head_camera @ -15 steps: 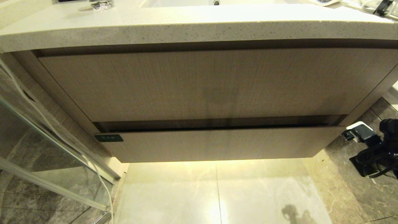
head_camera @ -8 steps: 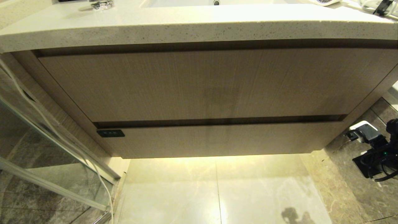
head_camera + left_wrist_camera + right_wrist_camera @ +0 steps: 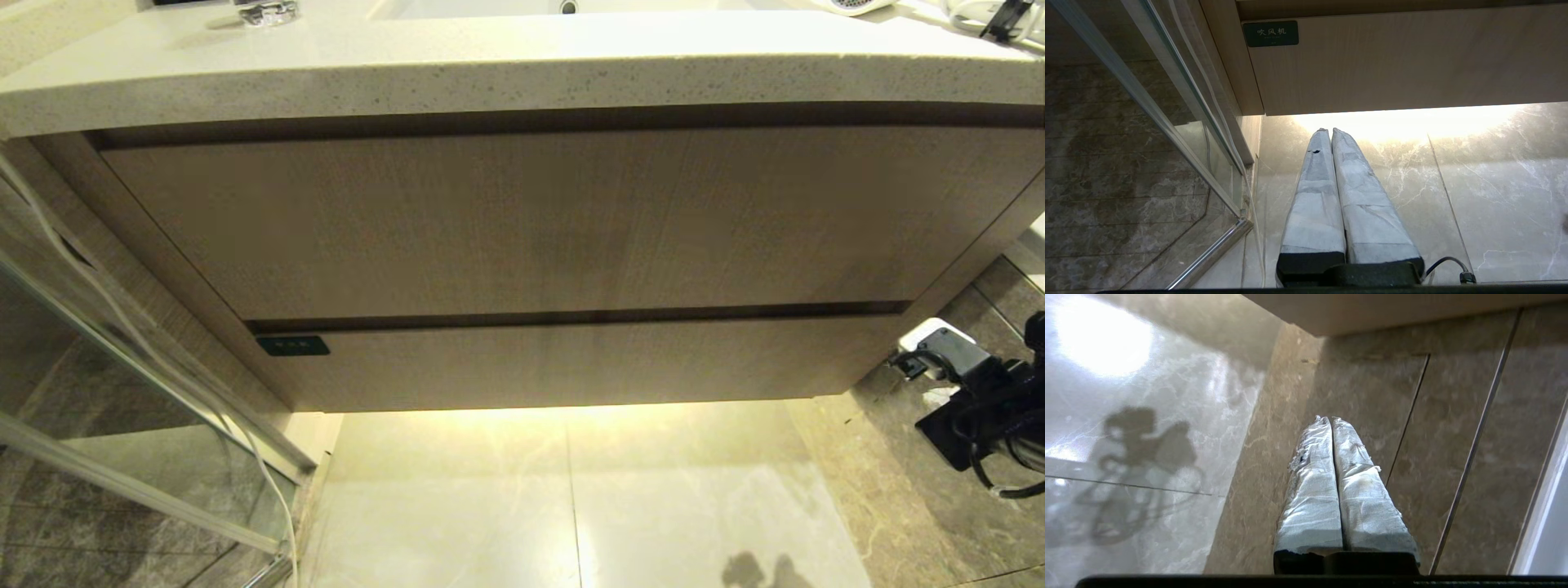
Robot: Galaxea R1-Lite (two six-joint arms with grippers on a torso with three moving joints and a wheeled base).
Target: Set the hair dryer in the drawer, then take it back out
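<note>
The drawer (image 3: pixel 571 363) is the low, wide wood-grain front under the taller panel, pushed in flush, with a dark label (image 3: pixel 292 345) at its left end. Only an edge of the white hair dryer (image 3: pixel 853 5) shows, lying on the countertop at the far right, with its cord (image 3: pixel 963 16) beside it. My right gripper (image 3: pixel 914 347) hangs just off the drawer's right end, above the floor, shut and empty; its taped fingers (image 3: pixel 1310 477) are pressed together. My left gripper (image 3: pixel 1329 130) is shut and empty, pointing forward, nearly level, below the drawer's (image 3: pixel 1412 61) left end.
A speckled stone countertop (image 3: pixel 522 73) overhangs the cabinet, with a taller wood-grain panel (image 3: pixel 555 220) below it. A glass shower door (image 3: pixel 122 392) with a metal frame and a white cable (image 3: pixel 269 482) stands at the left. Glossy marble floor (image 3: pixel 571 498) lies underneath.
The drawer front has slid back from slightly open to flush with the cabinet. My right gripper has shifted a little beside the drawer's right end.
</note>
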